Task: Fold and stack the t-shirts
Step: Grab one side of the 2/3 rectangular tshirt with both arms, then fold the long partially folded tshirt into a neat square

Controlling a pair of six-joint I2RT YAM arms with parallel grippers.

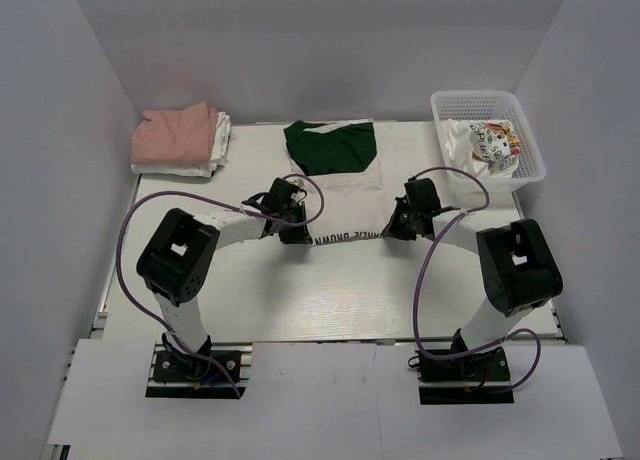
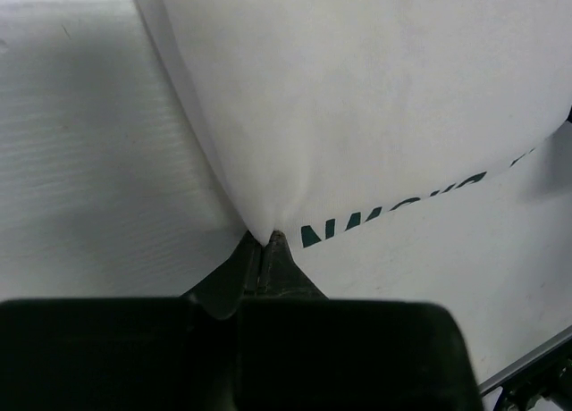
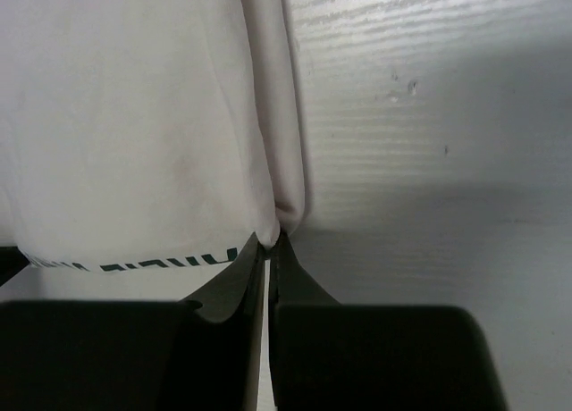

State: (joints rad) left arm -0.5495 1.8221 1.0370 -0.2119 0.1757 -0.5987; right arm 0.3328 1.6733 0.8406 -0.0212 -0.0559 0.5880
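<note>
The large white t-shirt with dark green sleeves [image 1: 335,180] lies partly folded at the table's middle back, its green part on top and a line of dark lettering [image 1: 350,235] along its near edge. My left gripper [image 1: 293,228] is shut on the shirt's near left corner [image 2: 264,234]. My right gripper [image 1: 393,225] is shut on the near right corner [image 3: 273,237]. Both hold the white cloth [image 3: 134,116] pinched at the fingertips. A salmon-pink shirt [image 1: 175,135] lies folded on a plain white one [image 1: 215,160] at the back left.
A white plastic basket [image 1: 530,145] at the back right holds a crumpled printed cloth [image 1: 485,145]. White walls enclose the table on the left, back and right. Purple cables loop from both arms.
</note>
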